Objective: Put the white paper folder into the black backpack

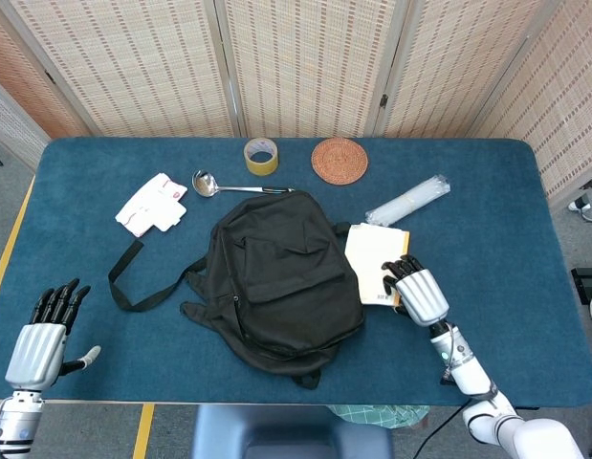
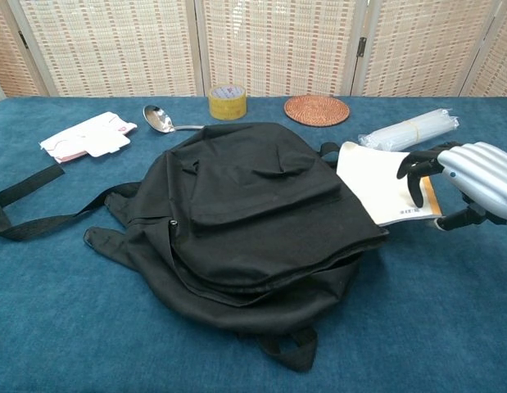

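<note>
The black backpack (image 1: 276,282) (image 2: 253,213) lies flat at the table's middle, its opening facing right. The white paper folder (image 1: 372,253) (image 2: 372,180) lies at the backpack's right side, its left part tucked under the bag's edge. My right hand (image 1: 418,295) (image 2: 474,176) pinches the folder's right edge: dark fingertips (image 2: 413,176) curl onto the top and the thumb sits below the edge. My left hand (image 1: 42,335) hovers above the near left corner with fingers spread and nothing in it; the chest view does not show it.
Along the far side lie a tape roll (image 1: 260,155), a woven coaster (image 1: 339,159), a metal spoon (image 1: 219,185) and a white carton (image 1: 152,204). A plastic-wrapped roll (image 1: 407,201) lies just beyond the folder. The backpack's strap (image 1: 133,287) trails left.
</note>
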You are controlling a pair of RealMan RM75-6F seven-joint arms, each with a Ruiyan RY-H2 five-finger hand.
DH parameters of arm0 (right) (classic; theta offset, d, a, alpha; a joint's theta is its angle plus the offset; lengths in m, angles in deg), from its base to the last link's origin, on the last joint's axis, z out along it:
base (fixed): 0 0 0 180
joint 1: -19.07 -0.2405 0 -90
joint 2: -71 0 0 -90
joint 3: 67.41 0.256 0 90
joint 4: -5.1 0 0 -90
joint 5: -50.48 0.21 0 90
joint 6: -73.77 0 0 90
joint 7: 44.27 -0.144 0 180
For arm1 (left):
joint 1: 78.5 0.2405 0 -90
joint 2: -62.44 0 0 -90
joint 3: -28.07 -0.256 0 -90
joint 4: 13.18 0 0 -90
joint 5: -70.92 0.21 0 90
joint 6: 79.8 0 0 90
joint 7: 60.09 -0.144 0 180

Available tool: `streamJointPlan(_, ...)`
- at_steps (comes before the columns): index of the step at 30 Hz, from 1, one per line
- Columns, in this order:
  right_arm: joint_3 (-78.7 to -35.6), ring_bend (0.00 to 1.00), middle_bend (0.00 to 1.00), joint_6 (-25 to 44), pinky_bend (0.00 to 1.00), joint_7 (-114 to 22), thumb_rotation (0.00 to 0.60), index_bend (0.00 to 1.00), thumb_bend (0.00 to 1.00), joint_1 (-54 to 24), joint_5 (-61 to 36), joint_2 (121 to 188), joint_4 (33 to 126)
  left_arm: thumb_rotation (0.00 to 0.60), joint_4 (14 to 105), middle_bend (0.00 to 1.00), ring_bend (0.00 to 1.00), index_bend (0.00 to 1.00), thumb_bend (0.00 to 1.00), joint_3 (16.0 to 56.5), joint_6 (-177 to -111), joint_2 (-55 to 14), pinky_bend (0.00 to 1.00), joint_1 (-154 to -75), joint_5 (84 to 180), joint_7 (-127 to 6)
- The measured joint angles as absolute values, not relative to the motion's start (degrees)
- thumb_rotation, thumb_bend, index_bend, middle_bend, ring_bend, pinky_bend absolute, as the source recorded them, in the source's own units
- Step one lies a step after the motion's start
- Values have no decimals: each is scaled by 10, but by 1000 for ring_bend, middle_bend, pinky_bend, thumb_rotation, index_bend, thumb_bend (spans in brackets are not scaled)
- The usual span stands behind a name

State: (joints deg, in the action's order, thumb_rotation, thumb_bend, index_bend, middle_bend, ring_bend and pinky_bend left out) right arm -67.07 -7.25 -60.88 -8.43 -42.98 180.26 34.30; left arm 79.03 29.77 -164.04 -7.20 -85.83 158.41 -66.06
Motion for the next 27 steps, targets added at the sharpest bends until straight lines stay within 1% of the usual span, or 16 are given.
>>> streamJointPlan(1, -670, 361, 364, -77, 255, -608, 600, 688, 562, -84, -430, 1801, 344, 600, 789, 44, 57, 89, 244, 298, -1640, -72, 0, -859, 1585, -660)
streamJointPlan(5, -668, 367, 375, -104, 257, -602, 600, 704, 594, -78, -431, 1790, 348, 600, 786, 44, 57, 93, 245, 300, -1634, -69, 0, -867, 1590, -657)
streamJointPlan(10, -661, 375, 376, -154, 258, -592, 600, 706, 605, -69, -433, 1768, 362, 600, 784, 44, 58, 99, 244, 304, -1616, -60, 0, -890, 1609, -654)
streamJointPlan(13, -654, 376, 376, -190, 257, -578, 600, 706, 607, -64, -434, 1746, 387, 600, 785, 44, 59, 101, 245, 307, -1600, -53, 0, -910, 1625, -648)
streamJointPlan(20, -633, 377, 377, -258, 257, -515, 600, 706, 610, -63, -446, 1672, 485, 600, 785, 44, 62, 112, 245, 311, -1544, -43, 0, -972, 1667, -629)
streamJointPlan(27, -615, 376, 377, -282, 258, -434, 600, 706, 610, -70, -466, 1585, 615, 600, 787, 53, 70, 134, 245, 310, -1475, -48, 0, -1048, 1713, -601)
